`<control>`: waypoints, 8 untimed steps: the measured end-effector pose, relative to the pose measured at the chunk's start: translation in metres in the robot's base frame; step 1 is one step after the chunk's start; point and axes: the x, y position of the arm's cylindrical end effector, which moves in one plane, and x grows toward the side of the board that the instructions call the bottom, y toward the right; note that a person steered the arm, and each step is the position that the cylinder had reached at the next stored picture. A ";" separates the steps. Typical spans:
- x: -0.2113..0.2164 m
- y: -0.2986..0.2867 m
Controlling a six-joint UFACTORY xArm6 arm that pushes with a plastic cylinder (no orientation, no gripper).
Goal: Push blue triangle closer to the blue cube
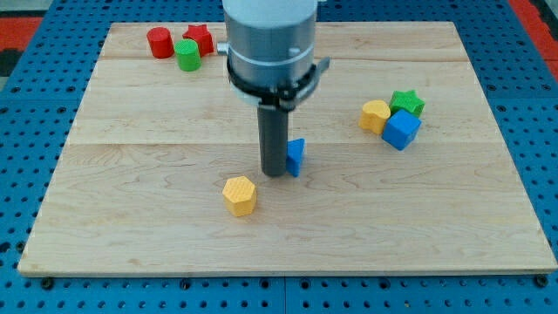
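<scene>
My tip (275, 173): on counter (131, 218), touching blue triangle's left side; no hand fitted. Blue cube (401, 129): well right.

No text, label, brand, number or sign can be read anywhere in this view.
</scene>
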 end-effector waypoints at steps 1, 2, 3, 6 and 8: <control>-0.027 0.002; -0.012 0.053; -0.002 0.072; 0.028 0.083; -0.002 0.081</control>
